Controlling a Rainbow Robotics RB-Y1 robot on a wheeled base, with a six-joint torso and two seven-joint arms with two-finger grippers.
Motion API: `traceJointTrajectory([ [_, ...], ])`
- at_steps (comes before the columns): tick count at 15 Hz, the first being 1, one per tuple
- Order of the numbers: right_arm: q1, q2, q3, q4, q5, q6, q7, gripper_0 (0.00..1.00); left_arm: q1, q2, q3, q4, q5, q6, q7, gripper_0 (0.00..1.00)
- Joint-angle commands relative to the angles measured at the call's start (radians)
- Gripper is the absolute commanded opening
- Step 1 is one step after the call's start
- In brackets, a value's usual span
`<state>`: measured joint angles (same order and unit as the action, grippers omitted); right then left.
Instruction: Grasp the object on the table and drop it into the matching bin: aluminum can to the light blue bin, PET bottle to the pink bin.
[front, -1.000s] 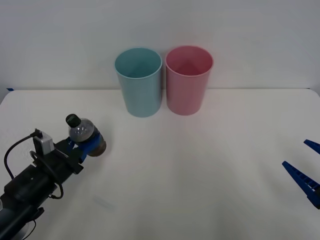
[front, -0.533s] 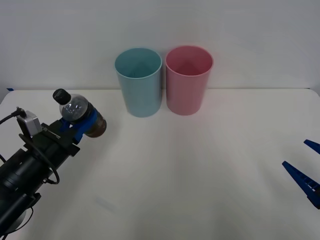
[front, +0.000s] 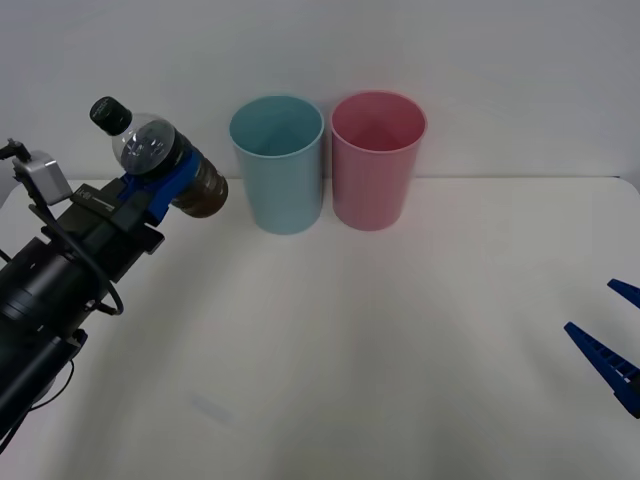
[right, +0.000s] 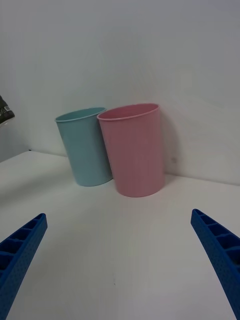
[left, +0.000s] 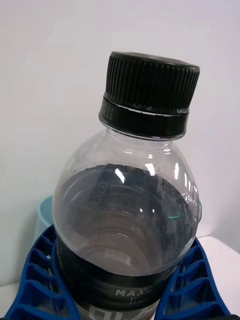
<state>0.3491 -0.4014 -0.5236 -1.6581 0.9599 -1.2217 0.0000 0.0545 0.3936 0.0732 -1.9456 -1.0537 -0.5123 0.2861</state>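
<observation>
Our left gripper (front: 163, 180) is clamped on the PET bottle (front: 165, 165), arm angled up, bottle tilted in the air left of the light blue bin (front: 277, 165). Pink bin (front: 377, 160) touches that bin's right side. Right gripper (front: 610, 345) parked well right of it, fingers spread.

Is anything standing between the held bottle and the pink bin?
Yes. The light blue bin stands directly between the PET bottle, gripped by the left gripper, and the pink bin; the bottle must pass over it.
</observation>
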Motion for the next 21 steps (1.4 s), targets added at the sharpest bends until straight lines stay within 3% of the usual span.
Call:
traceJointTrajectory([
  [1, 0.000, 0.000, 0.000, 0.000, 0.000, 0.000, 0.000, 1.00, -0.065, 0.002, -0.016, 0.002, -0.065, 0.000, 0.079, 0.00],
  [6, 0.000, 0.000, 0.000, 0.000, 0.000, 0.000, 0.000, 1.00, -0.263, 0.004, -0.076, 0.134, -0.111, 0.001, 0.117, 0.00],
  [14, 0.000, 0.000, 0.000, 0.000, 0.000, 0.000, 0.000, 1.00, -0.685, -0.009, -0.220, 0.547, -0.101, 0.001, 0.096, 0.00],
  [17, 0.000, 0.000, 0.000, 0.000, 0.000, 0.000, 0.000, 1.00, -0.828, -0.068, -0.250, 0.712, -0.131, 0.009, 0.070, 0.00],
  [21, 0.000, 0.000, 0.000, 0.000, 0.000, 0.000, 0.000, 1.00, -0.986, -0.185, -0.251, 0.906, -0.238, 0.072, 0.034, 0.00],
])
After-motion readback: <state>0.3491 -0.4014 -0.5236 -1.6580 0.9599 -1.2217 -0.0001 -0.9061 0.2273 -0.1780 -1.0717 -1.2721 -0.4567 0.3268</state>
